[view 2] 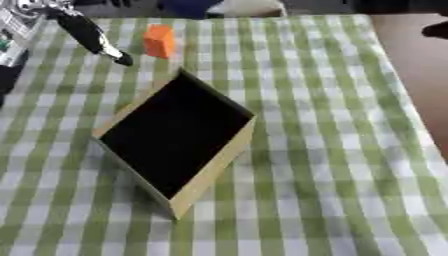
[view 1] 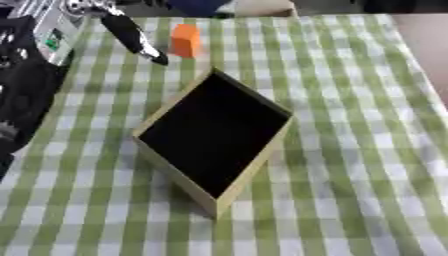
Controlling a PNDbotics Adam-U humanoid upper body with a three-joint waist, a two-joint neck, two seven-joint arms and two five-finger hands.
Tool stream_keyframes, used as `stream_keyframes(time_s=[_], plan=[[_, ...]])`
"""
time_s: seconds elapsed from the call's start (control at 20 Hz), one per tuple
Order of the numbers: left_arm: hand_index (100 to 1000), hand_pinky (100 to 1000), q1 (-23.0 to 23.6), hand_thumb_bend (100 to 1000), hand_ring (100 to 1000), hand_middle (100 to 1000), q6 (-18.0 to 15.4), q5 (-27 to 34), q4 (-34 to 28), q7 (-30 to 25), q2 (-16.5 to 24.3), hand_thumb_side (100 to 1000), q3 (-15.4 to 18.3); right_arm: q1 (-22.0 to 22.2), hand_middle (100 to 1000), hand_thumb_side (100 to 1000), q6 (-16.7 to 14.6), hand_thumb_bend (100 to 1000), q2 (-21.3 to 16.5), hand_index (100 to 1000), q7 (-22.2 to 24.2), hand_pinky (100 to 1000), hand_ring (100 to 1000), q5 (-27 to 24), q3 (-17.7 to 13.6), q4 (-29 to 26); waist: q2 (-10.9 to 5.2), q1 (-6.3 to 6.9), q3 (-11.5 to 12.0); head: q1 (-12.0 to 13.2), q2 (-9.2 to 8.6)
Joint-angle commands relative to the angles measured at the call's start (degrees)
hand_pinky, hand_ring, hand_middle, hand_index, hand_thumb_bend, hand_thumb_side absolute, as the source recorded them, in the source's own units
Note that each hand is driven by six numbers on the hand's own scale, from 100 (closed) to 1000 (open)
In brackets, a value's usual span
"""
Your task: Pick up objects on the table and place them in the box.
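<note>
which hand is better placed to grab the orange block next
Left. The left hand reaches in from the upper left, its fingers extended right beside the orange block, which stands beyond the box. Only a fingertip of the right hand shows, at the right edge of the right eye view.

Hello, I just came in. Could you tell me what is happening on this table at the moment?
A humanoid robot is working at a table with a green and white checked cloth. Its left hand reaches in from the upper left, its dark fingers stretched toward a small orange block at the far side, close beside it but not holding it. A shallow wooden box with a black inside sits in the middle, with nothing visible in it. Only a fingertip of the right hand is in view, at the right edge.
</note>
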Motion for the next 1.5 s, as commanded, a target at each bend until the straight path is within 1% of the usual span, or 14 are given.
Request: stream_keyframes(time_s=[0.05, 0.25, 0.4, 0.65, 0.85, 0.9, 1.25, 1.35, 1.5], plan=[[952, 866, -2.11, 662, 868, 839, 0.64, -0.09, 0.6, 0.2, 0.15, 317, 1.26, -0.94, 653, 1000, 0.03, 100, -1.73, 781, 0.13, 738, 614, 0.11, 0.01, -1.16, -0.79, -0.14, -0.31, 0.49, -0.94], [951, 864, -2.82, 635, 866, 853, 1.91, -1.07, 2.5, 1.35, -0.27, 285, 2.29, -1.32, 653, 1000, -0.01, 100, -1.78, 781, 0.17, 737, 613, 0.07, 0.04, -1.16, -0.19, -0.08, -0.99, 0.9, -1.47], [959, 864, -3.06, 594, 869, 863, 2.28, -1.66, 3.53, 2.27, -0.41, 232, 2.7, -1.53, 653, 1000, -0.01, 100, -1.79, 781, 0.18, 737, 613, 0.06, 0.03, -1.16, 0.27, -0.02, -1.3, 1.05, -1.79], [961, 860, -3.43, 552, 869, 861, 2.06, -3.35, 4.38, 3.43, -0.48, 174, 3.0, -1.8, 652, 1000, 0.02, 100, -1.79, 781, 0.22, 736, 611, 0.06, 0.02, -1.16, 0.99, 0.16, -1.61, 1.39, -2.18], [956, 859, -3.81, 493, 869, 876, 2.08, -4.54, 4.69, 4.9, -0.43, 100, 3.47, -2.19, 650, 1000, -0.01, 100, -1.8, 780, 0.36, 737, 610, -0.02, 0.1, -1.16, 1.65, 0.3, -2.02, 1.77, -2.73], [953, 855, -3.89, 476, 869, 885, 2.19, -4.88, 4.8, 5.37, -0.34, 100, 3.61, -2.25, 650, 1000, -0.01, 100, -1.81, 780, 0.39, 737, 610, -0.05, 0.1, -1.16, 1.82, 0.33, -2.13, 1.9, -2.9], [951, 849, -4.36, 496, 862, 877, 2.38, -6.15, 5.06, 9.32, 0.02, 100, 4.17, -2.7, 649, 1000, 0.03, 100, -1.86, 780, 0.47, 736, 609, -0.07, 0.04, -1.16, 2.8, 0.52, -2.64, 2.61, -3.69], [958, 850, -4.59, 500, 865, 880, 2.36, -6.36, 5.48, 9.52, 0.12, 100, 4.24, -2.86, 649, 1000, 0.02, 100, -1.96, 780, 0.46, 736, 608, -0.05, 0.03, -1.16, 3.11, 0.54, -2.81, 2.79, -4.02], [963, 853, -5.23, 511, 870, 883, 3.22, -7.28, 6.53, 8.88, 0.39, 100, 4.55, -3.24, 648, 1000, -0.06, 100, -2.15, 780, 0.47, 735, 607, 0.0, 0.07, -1.16, 3.7, 0.66, -3.15, 3.28, -4.6]])
